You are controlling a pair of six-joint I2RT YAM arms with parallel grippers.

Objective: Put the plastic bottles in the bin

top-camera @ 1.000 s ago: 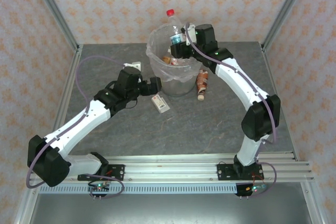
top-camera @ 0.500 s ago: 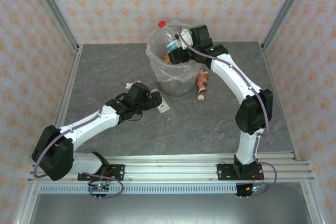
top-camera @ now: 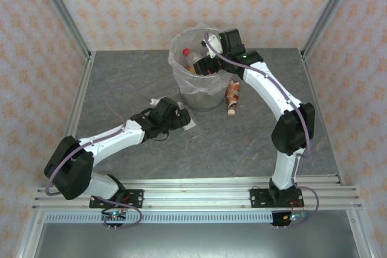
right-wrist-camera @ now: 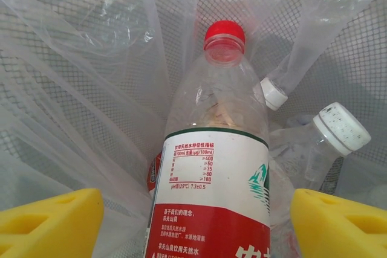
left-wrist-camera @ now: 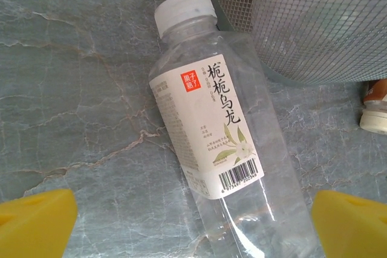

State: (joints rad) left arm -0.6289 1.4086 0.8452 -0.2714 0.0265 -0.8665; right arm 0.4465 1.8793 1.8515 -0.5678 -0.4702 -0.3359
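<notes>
1 red-capped bottle (right-wrist-camera: 213,149) now down inside bin (top-camera: 202,96).

This is looking like a robot test cell in a lab: aluminium posts (top-camera: 60,13) are framing wallpaper-patterned panels (top-camera: 151,4) around a grey stone-look tabletop (top-camera: 242,143), and two white arms (top-camera: 109,140) are sitting bolted to a slotted metal rail (top-camera: 199,194) running along its near edge.
</notes>
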